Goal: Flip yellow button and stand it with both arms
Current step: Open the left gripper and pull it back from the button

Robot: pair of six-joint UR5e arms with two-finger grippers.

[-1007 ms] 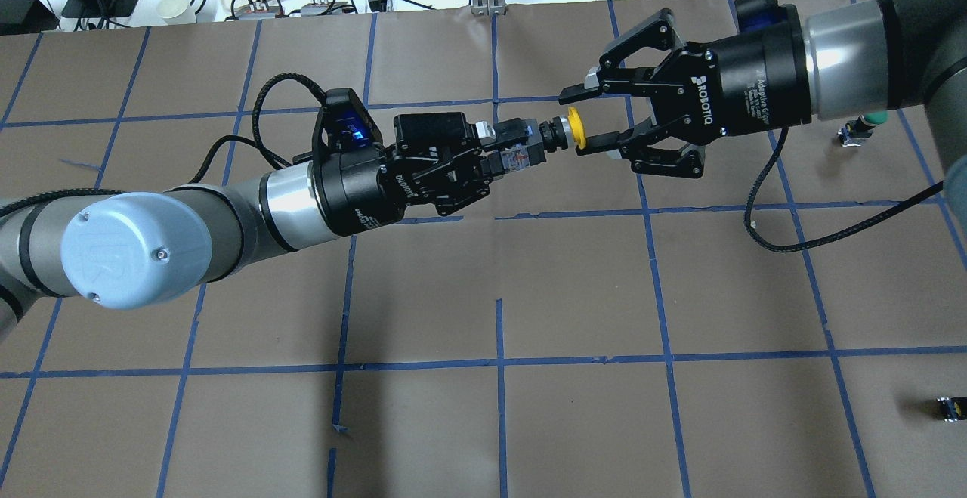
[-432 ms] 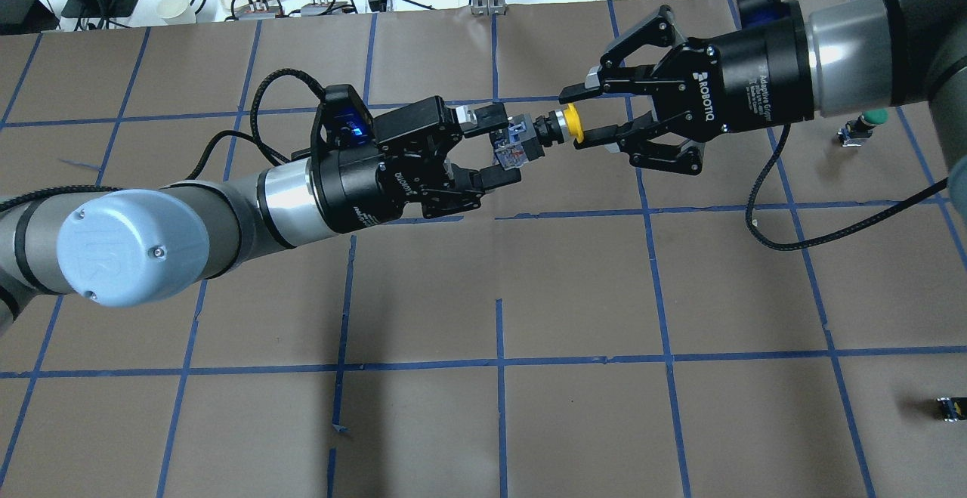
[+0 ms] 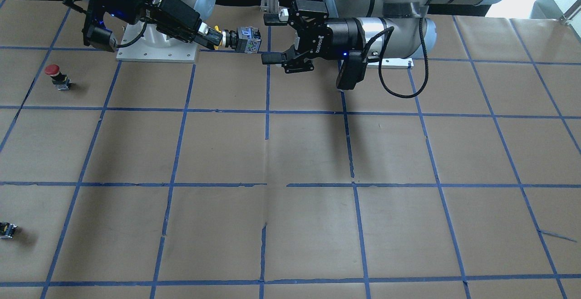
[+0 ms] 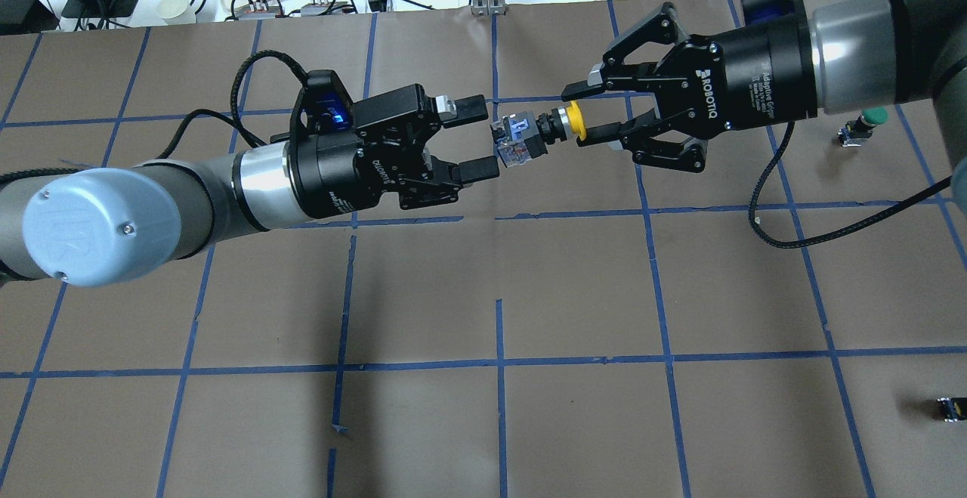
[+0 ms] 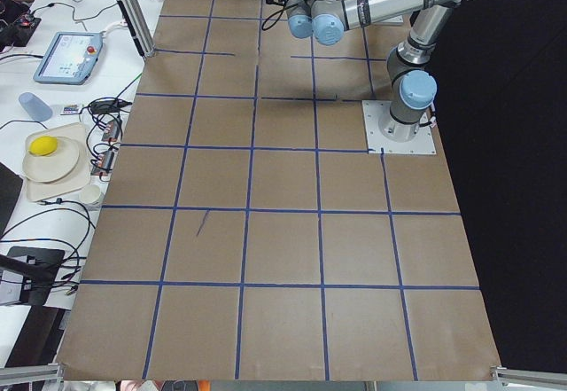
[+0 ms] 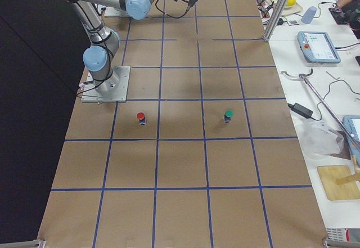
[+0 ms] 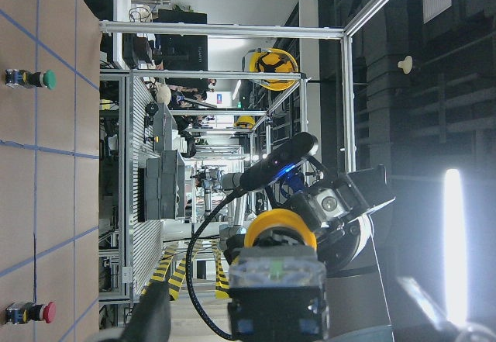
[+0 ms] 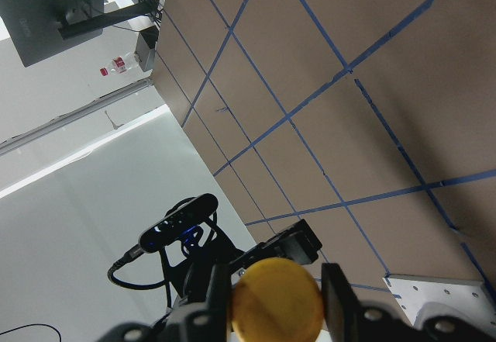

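Right tool (image 4: pixel 583 114) is clamped on the round cap of the yellow button (image 4: pixel 527 134). The right wrist cam shows the cap sitting snug between the two fingers (image 8: pixel 335 295). The button is held up off the desk (image 4: pixel 574 294), lying sideways in the air. Its cap faces the right tool and its blocky grey-black body points at the other arm.

Left tool (image 4: pixel 477 139) has its fingers spread wide apart. It sits just beside the body end of the button without touching it; you can see a small gap in the overhead view. The left wrist cam looks straight at the back of the body, with the yellow cap peeking out behind it. Both arms reach in roughly level from opposite sides and line up nose to nose.

Other stuff on the desk:
- A red-capped button (image 3: pixel 53 70) stands upright on the right arm's side.
- A green-capped button (image 4: pixel 867 122) is also over there, partly tucked behind the right arm in the overhead view.
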